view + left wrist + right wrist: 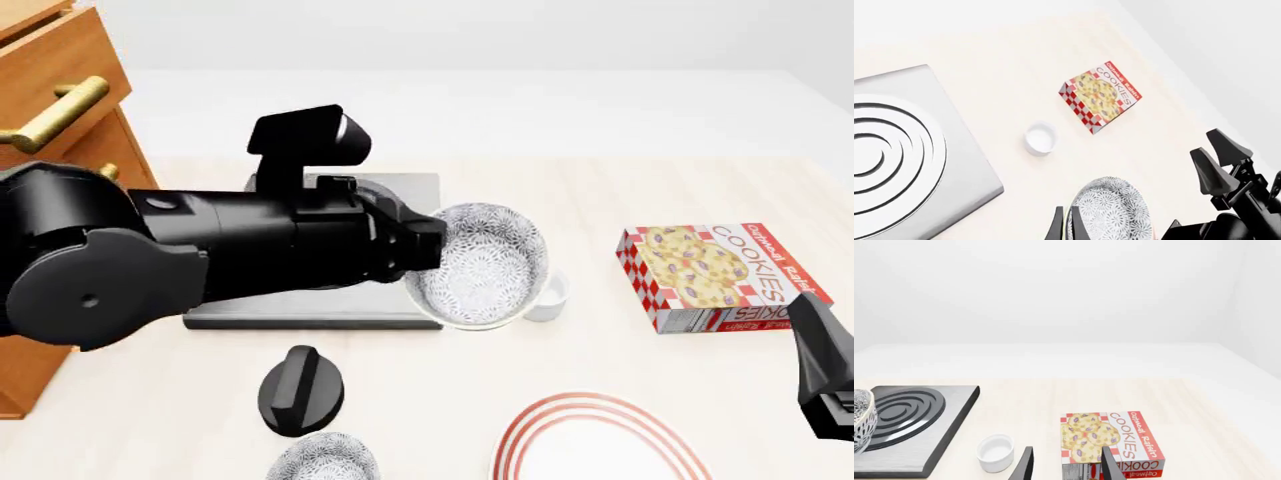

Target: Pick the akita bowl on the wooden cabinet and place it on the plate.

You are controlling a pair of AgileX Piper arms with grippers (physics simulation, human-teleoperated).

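Note:
My left gripper (430, 248) is shut on the rim of the akita bowl (481, 265), a white bowl with grey-black speckles. It holds the bowl tilted in the air over the stove's right edge. In the left wrist view the bowl (1114, 210) sits between the two fingers (1055, 227). The plate (598, 440), white with red rings, lies at the near edge, below and right of the bowl. The wooden cabinet (54, 95) stands at far left. My right gripper (1066, 467) is open and empty, near the table's right front.
A grey stove slab (400, 188) lies under my left arm. A small white cup (551, 296) stands just right of the held bowl. A cookie box (707, 275) lies at right. A second speckled bowl (320, 462) and a black knob (300, 388) sit near the front.

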